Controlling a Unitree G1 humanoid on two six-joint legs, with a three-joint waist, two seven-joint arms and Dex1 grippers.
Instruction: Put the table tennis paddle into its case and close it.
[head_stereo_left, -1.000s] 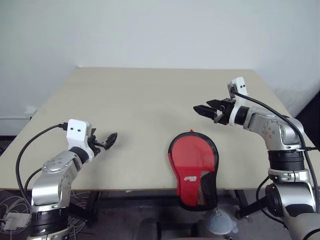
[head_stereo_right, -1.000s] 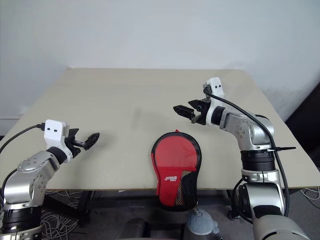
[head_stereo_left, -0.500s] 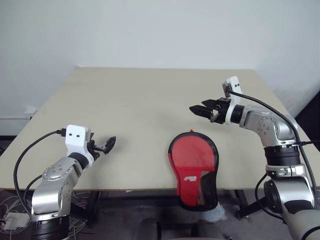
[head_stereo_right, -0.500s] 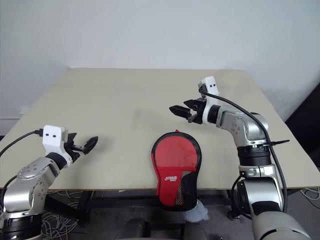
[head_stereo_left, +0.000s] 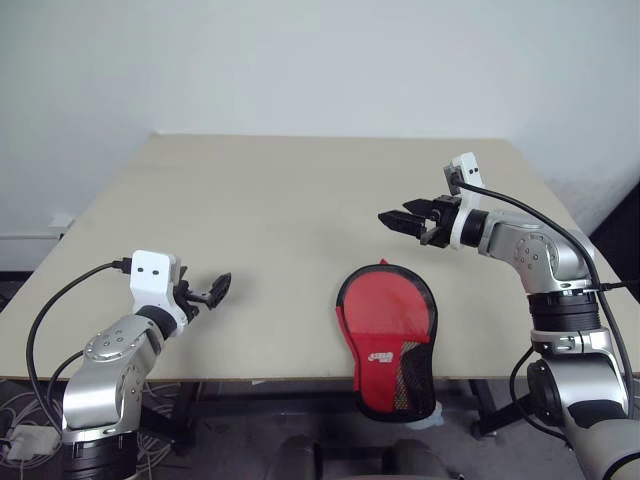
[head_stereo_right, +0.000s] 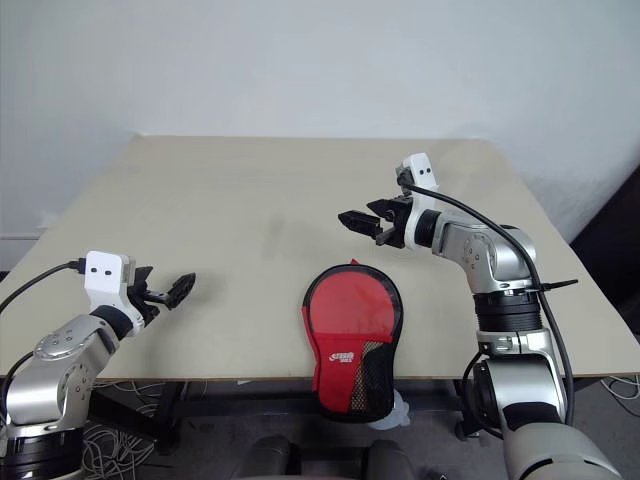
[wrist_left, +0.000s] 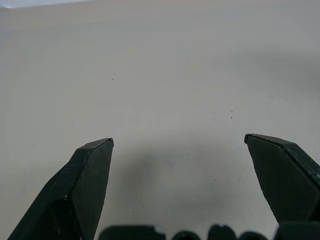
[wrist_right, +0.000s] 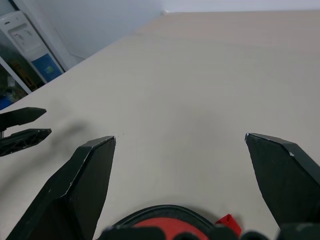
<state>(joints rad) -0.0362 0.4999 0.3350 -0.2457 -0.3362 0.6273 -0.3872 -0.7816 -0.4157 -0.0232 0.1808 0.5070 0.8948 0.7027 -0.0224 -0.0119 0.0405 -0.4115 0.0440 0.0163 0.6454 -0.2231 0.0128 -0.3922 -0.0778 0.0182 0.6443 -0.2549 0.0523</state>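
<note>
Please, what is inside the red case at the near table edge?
Not visible. The case lies flat with its red side and mesh patch up, overhanging the table edge; fabric covers its inside, so a paddle cannot be confirmed.

case (head_stereo_left: 387, 335) lies on table (head_stereo_left: 290, 200) at near edge, right of centre, narrow end hanging over the edge. right gripper (head_stereo_left: 398, 219) just behind case, above tabletop, pointing left. left gripper (head_stereo_left: 216, 289) well left of case, near front-left edge, apart from everything.
</note>
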